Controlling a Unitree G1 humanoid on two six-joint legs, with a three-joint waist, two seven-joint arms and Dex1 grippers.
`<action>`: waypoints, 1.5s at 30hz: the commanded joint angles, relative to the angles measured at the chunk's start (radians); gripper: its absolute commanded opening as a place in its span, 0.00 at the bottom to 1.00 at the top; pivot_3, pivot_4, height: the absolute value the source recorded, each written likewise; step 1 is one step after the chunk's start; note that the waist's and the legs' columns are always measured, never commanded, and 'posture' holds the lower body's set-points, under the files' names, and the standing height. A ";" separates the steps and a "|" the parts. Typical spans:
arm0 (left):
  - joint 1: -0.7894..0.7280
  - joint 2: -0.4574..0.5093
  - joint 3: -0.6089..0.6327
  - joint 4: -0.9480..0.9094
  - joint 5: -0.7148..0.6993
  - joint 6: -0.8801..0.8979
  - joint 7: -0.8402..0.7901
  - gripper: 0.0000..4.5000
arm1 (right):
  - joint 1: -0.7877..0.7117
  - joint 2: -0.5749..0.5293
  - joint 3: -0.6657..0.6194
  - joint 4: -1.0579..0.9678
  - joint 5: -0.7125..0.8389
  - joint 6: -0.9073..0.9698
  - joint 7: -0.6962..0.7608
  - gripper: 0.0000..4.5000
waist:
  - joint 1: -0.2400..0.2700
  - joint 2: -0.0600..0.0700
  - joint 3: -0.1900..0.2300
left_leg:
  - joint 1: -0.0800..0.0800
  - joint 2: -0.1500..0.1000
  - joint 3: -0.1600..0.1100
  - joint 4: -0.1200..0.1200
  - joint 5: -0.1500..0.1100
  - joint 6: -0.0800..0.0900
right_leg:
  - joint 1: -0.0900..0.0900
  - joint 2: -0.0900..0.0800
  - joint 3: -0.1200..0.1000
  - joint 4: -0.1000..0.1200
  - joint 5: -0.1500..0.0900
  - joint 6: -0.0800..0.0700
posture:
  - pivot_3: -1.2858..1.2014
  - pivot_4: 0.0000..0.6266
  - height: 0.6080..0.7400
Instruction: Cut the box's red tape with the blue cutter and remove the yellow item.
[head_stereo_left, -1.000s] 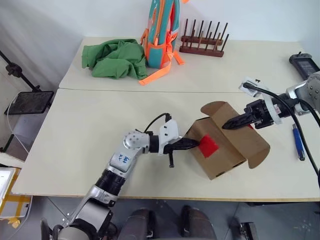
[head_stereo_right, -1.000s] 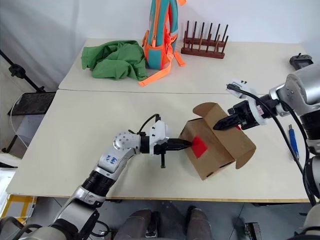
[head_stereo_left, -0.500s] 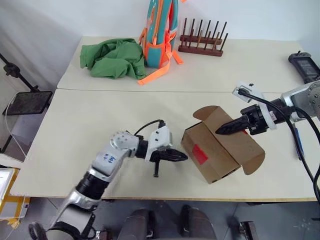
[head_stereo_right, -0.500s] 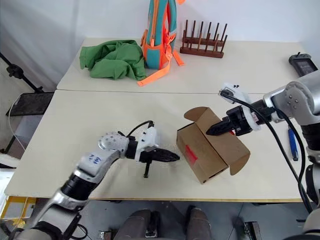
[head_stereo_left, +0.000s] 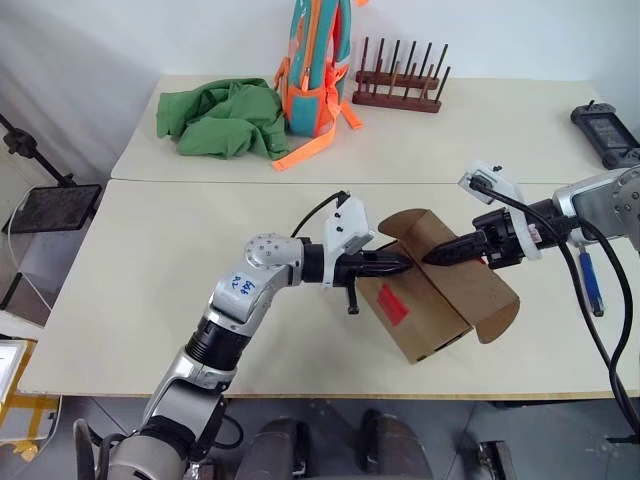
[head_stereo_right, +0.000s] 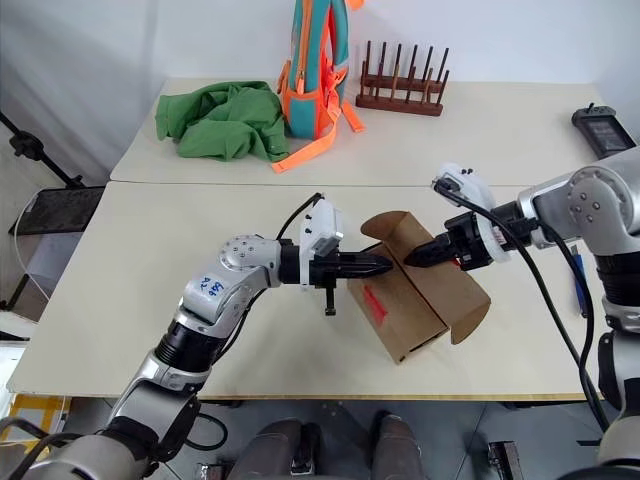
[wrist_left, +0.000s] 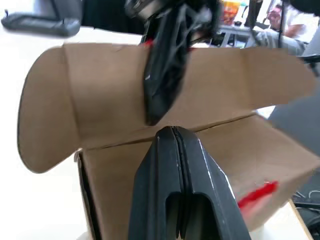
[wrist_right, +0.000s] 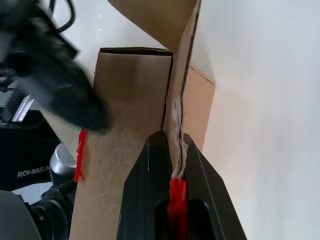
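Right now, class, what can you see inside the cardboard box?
The box has its lid flap lifted by the right gripper, shut on the flap. Its inside faces away from the head camera and no contents show in any view.

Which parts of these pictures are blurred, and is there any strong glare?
Left wrist view: the right hand and the background are blurred; the box is fairly sharp. Right wrist view: the left hand is smeared, the table looks washed out. Head views: even light, no strong glare.
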 joint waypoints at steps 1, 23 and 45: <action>-0.020 0.027 -0.053 -0.004 0.050 -0.021 -0.020 0.00 | 0.010 0.005 -0.024 -0.018 0.026 0.004 -0.015 0.00 | 0.001 0.000 0.000 | 0.000 0.000 0.000 0.000 0.000 0.000 | 0.000 0.000 0.000 0.000 0.000 0.000 | 0.52 0.24 1.00; 0.091 0.231 -0.074 -0.064 0.052 0.017 -0.174 0.00 | 0.093 -0.146 -0.026 0.096 -0.144 -0.165 0.165 0.00 | 0.003 0.001 -0.001 | 0.001 -0.004 -0.001 0.001 0.000 0.000 | 0.001 -0.005 0.003 -0.001 0.002 0.002 | 0.52 0.24 1.00; 0.088 0.319 0.112 0.089 0.034 -0.020 -0.134 0.80 | 0.575 -0.041 -0.602 -0.070 -0.200 -0.760 0.160 0.97 | 0.005 0.001 -0.001 | 0.000 -0.004 0.001 0.000 0.002 0.002 | 0.000 -0.002 0.002 0.001 0.002 0.002 | 0.52 0.24 1.00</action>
